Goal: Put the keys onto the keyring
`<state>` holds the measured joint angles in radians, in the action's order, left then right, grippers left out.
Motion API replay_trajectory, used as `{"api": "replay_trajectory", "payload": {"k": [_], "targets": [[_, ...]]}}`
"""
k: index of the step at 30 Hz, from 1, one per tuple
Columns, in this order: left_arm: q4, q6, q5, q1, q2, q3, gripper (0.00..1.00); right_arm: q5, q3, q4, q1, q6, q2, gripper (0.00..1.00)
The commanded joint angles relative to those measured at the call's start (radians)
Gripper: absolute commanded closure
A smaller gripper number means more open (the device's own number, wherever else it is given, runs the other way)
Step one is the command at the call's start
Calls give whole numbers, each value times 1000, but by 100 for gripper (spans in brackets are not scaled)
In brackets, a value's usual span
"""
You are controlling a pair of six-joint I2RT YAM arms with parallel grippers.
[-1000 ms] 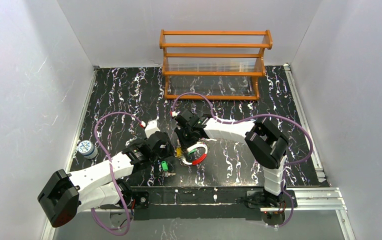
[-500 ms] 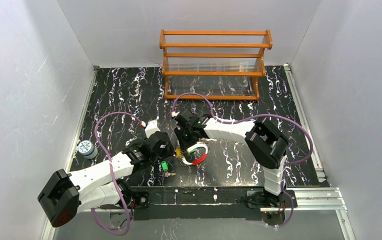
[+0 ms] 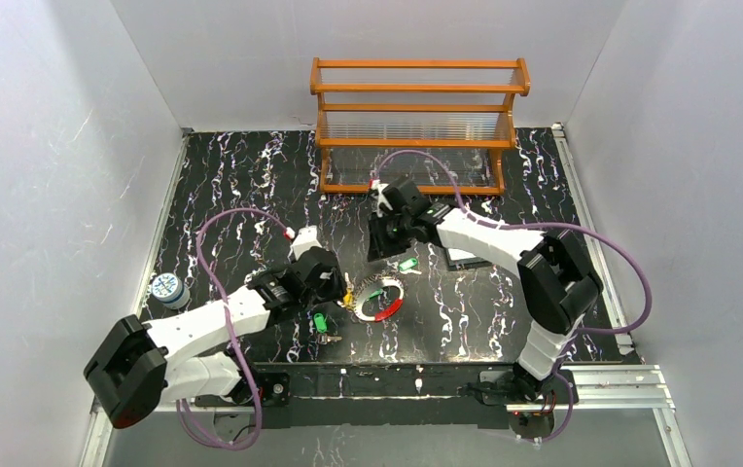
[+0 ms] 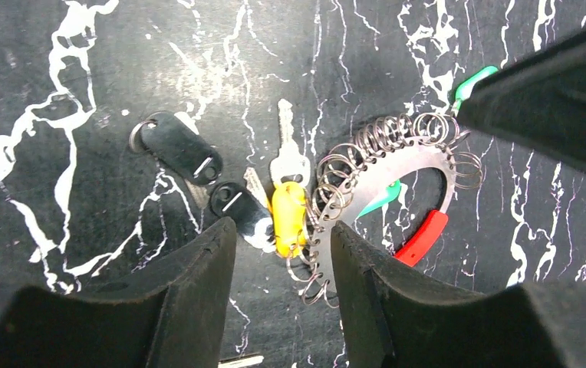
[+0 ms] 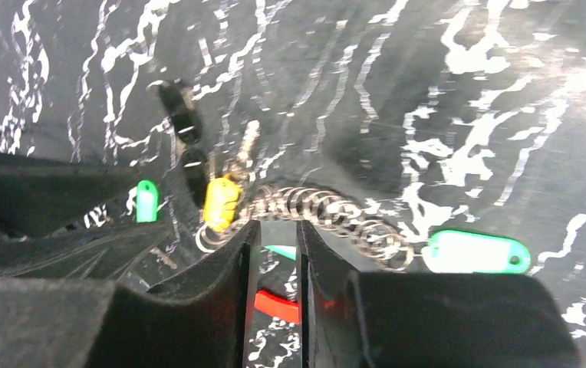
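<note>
The keyring (image 3: 384, 311) lies on the black marbled table, a loop with red, white and green parts and a chain of small metal rings (image 4: 336, 165). A yellow-headed key (image 4: 288, 218) lies at its left edge. One green-headed key (image 3: 406, 264) lies at the chain's right end and also shows in the right wrist view (image 5: 474, 251). Another green-headed key (image 3: 319, 321) lies loose in front of the left arm. My left gripper (image 4: 282, 238) is open, low over the yellow key and the ring's left edge. My right gripper (image 5: 277, 230) hovers behind the ring, its jaws a narrow gap apart and empty.
Two black key fobs (image 4: 179, 146) lie left of the yellow key. A wooden rack (image 3: 416, 126) stands at the back. A small blue-and-white tub (image 3: 165, 289) sits at the left edge. A dark flat object (image 3: 465, 258) lies under the right forearm.
My right gripper has pulled away from the keyring, up and to the back right. A green-headed key now lies in the open right of the ring. My left gripper has shifted slightly right.
</note>
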<state>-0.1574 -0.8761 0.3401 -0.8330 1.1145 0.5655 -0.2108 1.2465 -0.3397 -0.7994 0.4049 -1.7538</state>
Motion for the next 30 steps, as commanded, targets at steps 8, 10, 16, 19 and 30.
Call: {"api": "replay_trajectory", "payload": {"k": [8, 10, 16, 19, 30], "targets": [[21, 46, -65, 4, 140, 121, 58, -27, -129, 25, 185, -1, -44, 67], [21, 50, -71, 4, 160, 127, 58, -44, -154, 27, 195, 0, -47, 68], [19, 55, -101, 5, 225, 142, 63, -134, -244, 50, 196, 26, -1, 68], [19, 59, -105, 4, 247, 146, 67, -200, -302, 70, 195, 51, 22, 69], [-17, 99, -113, 4, 288, 183, 74, -319, -444, 120, 184, 125, 89, 71]]}}
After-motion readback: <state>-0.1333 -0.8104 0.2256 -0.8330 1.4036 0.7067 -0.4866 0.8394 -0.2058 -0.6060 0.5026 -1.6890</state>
